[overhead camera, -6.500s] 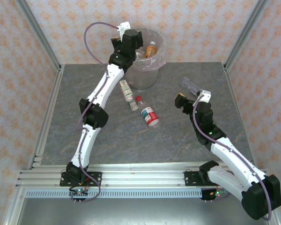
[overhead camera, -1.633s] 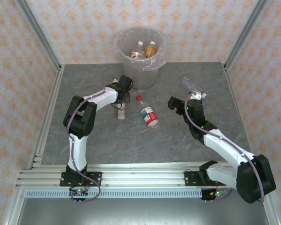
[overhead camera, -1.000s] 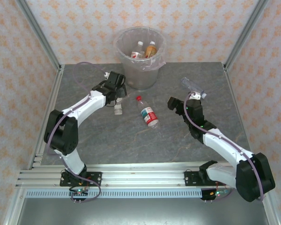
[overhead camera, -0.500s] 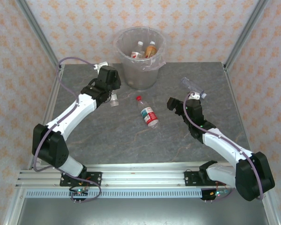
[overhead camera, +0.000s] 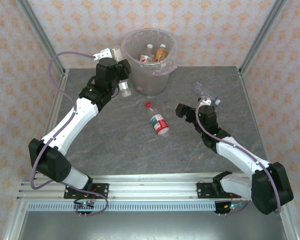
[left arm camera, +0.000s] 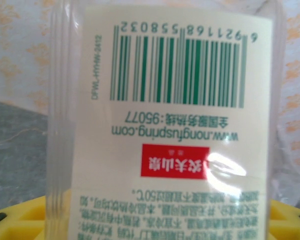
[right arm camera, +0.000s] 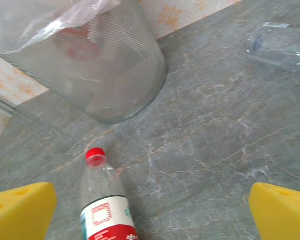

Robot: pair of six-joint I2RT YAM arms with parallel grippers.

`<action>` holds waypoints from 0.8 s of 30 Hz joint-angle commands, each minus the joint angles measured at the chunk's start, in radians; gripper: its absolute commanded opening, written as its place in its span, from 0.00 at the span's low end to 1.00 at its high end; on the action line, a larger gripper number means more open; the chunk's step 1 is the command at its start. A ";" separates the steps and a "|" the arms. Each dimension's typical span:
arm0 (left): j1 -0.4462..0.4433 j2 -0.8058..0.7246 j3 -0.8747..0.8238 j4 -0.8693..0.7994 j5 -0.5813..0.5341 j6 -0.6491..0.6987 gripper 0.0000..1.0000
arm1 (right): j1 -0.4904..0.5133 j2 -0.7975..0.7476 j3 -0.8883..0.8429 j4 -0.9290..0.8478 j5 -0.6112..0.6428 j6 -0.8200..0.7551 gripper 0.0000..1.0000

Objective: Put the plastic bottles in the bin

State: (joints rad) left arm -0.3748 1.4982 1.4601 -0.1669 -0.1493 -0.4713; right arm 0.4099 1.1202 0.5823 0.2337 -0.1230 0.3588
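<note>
Left gripper (overhead camera: 121, 83) pinches a green-barcoded bottle (left arm camera: 175, 125), seemingly aloft beside the bin (overhead camera: 150, 84); right gripper (overhead camera: 192, 107) gapes wide.

A grey, marble-veined table (overhead camera: 140, 150) lies under soft, even light. Peach walls (overhead camera: 215, 30) papered with orange floral motifs rise behind and beside it. Silver aluminium rails (overhead camera: 150, 187) run along its near edge.

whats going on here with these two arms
A robot is putting bottles in the bin. The left gripper holds a labelled bottle up beside the bin's left rim, not yet over it. The right gripper hangs open above the table near a red-capped bottle. A clear bottle lies farther right.
</note>
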 commanded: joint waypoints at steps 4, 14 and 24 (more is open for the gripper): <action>-0.001 -0.001 0.074 0.143 0.079 -0.003 0.00 | 0.006 -0.041 -0.002 0.074 -0.099 -0.031 0.99; -0.013 0.169 0.375 0.103 0.235 0.020 0.00 | 0.007 -0.053 -0.020 0.096 -0.109 -0.038 0.99; -0.026 0.331 0.547 0.170 0.219 0.027 0.00 | 0.006 -0.059 -0.027 0.094 -0.099 -0.041 0.99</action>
State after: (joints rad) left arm -0.3923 1.8053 1.9503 -0.0544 0.0647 -0.4683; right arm 0.4099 1.0794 0.5701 0.2916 -0.2176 0.3359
